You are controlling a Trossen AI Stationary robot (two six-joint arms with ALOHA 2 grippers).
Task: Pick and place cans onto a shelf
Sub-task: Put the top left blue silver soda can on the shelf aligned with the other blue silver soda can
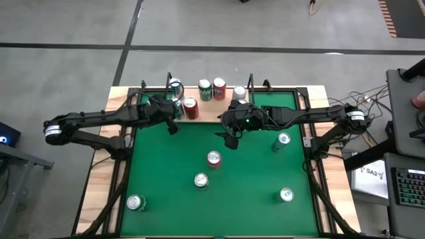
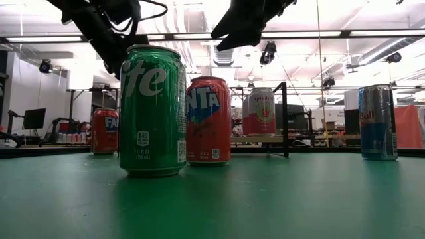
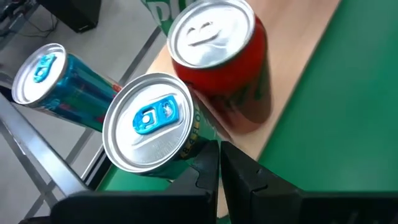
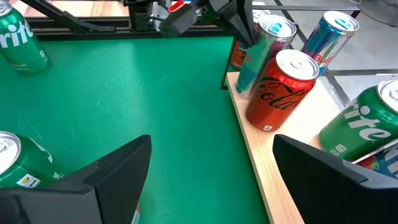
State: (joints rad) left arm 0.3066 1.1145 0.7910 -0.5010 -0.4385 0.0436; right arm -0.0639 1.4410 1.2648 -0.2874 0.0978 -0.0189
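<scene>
The cans were split between the shelf (image 1: 199, 114) at the table's far edge and the green table (image 1: 166, 192) itself. On the shelf stood a red can (image 1: 191, 108), a green can (image 1: 205, 89) and another red one (image 1: 219, 88) side by side behind it, a silver-topped can (image 1: 239, 92) near the right upright, and two blue-tabbed cans (image 1: 175, 86) close together at the left end. In the left wrist view the red can (image 3: 221, 59) stood upright on the wood, with a green-sided, blue-tabbed can (image 3: 149, 121) just beside it and a slim blue can (image 3: 46, 81) farther off.

Five more cans stood on the table: a red one (image 1: 214, 159) near the middle, one (image 1: 201, 180) just in front of it, one (image 1: 136, 202) at the near left, one (image 1: 286, 194) at the near right, and a blue one (image 1: 283, 141) at the right side. The low view showed a green can (image 2: 152, 109) nearest, a red can (image 2: 208, 119) just behind it, and a blue can (image 2: 378, 123) well apart to the right.

The left gripper (image 1: 174, 123) hung at the shelf's left end, by the red can, its fingers (image 3: 205, 171) pressed together with nothing between them. The right gripper (image 1: 230, 138) hovered over the table just in front of the shelf's middle, fingers (image 4: 118, 171) spread wide and empty.
</scene>
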